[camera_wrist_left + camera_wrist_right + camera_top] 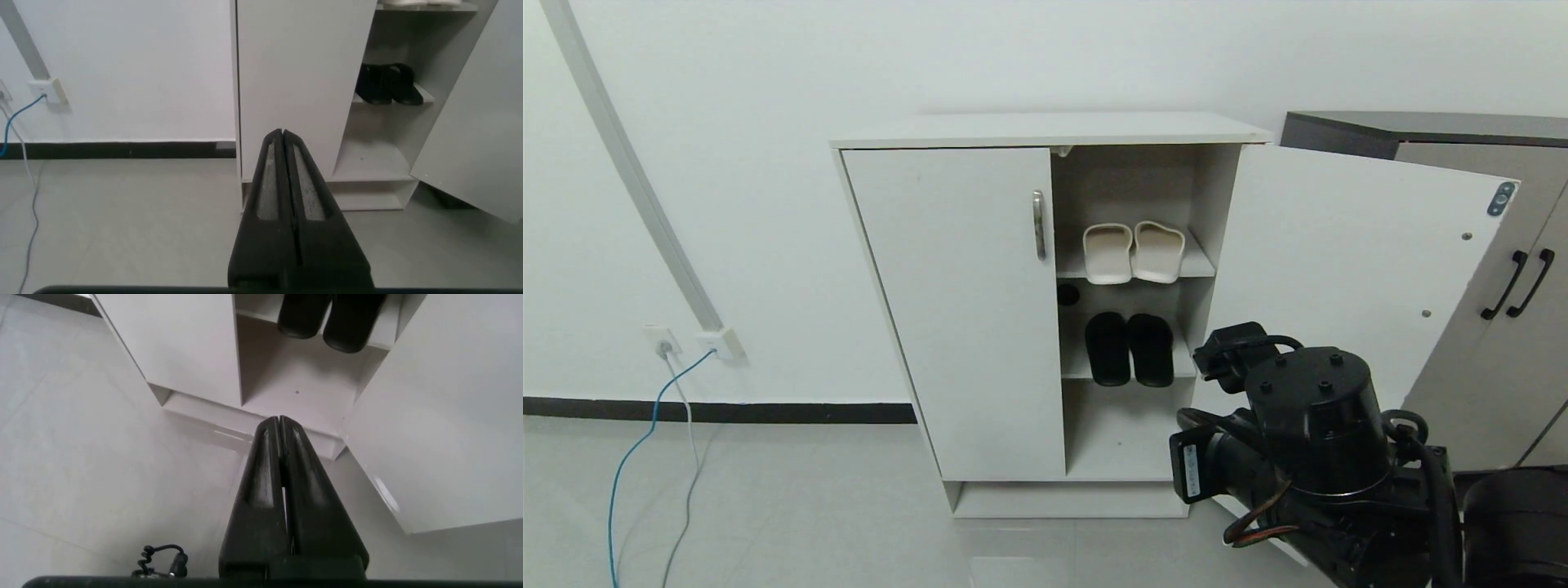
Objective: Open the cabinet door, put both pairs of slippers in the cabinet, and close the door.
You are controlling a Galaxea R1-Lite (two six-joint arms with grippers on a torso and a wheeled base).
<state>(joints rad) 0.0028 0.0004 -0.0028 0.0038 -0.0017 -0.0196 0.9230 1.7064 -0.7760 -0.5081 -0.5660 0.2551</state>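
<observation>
We find white slippers (1133, 251) and black slippers (1129, 349) shelved ahead of our right gripper (280, 420), jaws pressed together, empty. The open door (1339, 269) stands just beside it, farther from our left gripper (282, 132), likewise closed, empty.

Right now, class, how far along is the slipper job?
Done: the right door is open, white slippers on the upper shelf, black slippers on the one below. In hand: nothing; left gripper and right gripper are shut, empty. Left: close the door.
</observation>
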